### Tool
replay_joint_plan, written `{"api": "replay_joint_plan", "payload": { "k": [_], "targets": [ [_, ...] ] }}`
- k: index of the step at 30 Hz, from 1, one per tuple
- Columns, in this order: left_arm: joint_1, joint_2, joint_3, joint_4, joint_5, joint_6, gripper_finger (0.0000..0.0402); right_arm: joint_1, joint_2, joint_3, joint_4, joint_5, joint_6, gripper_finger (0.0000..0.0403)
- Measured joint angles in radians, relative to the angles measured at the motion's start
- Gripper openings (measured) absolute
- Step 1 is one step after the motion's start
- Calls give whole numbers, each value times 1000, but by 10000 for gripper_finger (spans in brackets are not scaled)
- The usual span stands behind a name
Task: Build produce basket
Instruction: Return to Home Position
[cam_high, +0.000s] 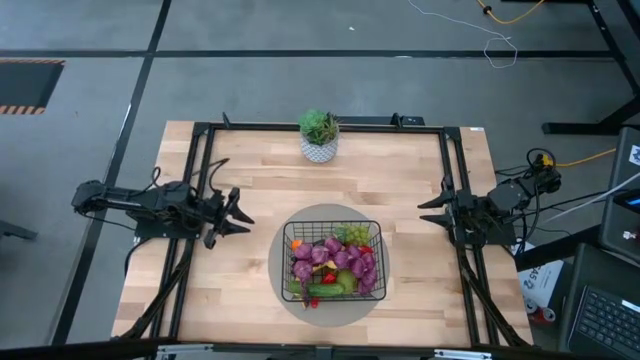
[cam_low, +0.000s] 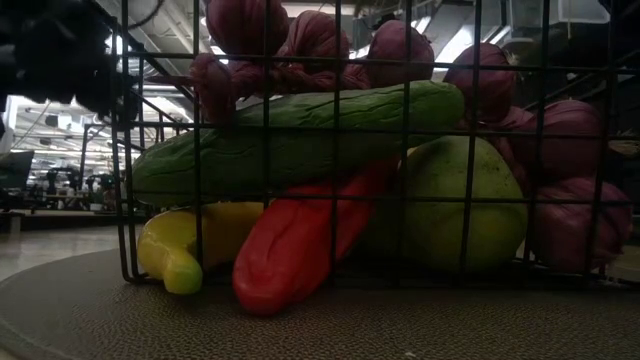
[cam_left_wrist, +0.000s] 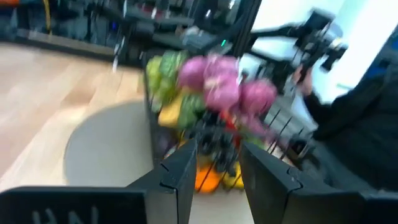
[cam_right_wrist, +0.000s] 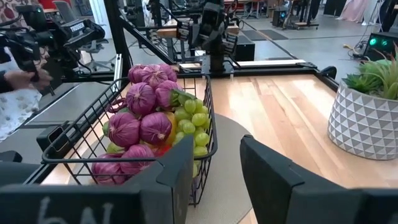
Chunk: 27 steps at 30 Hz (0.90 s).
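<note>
Pepper and banana press the near wire of your basket, heaped full in the middle of the table; nothing lies loose. Left gripper and right gripper flank it, part open and empty: loading looks done.

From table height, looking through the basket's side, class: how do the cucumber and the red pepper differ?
The cucumber is dark green; the pepper is bright red. The cucumber lies nearly level, higher up; the pepper slants down towards the floor of the basket. The cucumber looks longer. Both are long and lie in the basket, but the pepper's tip pokes out through the wire.
</note>
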Motion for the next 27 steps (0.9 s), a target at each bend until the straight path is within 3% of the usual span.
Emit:
{"api": "replay_joint_plan", "payload": {
  "k": [9, 17, 22, 27],
  "targets": [
    [0, 0, 0, -84, -14, 1, 115, 0, 0, -13, 28, 4, -4, 133],
    [0, 0, 0, -82, -14, 1, 115, 0, 0, -188, 409, -7, -181, 133],
    [0, 0, 0, -82, -14, 1, 115, 0, 0, -196, 389, -122, -193, 133],
    [0, 0, 0, -81, -14, 0, 115, -9, 0, -196, 385, -129, -229, 133]
  ]
}}
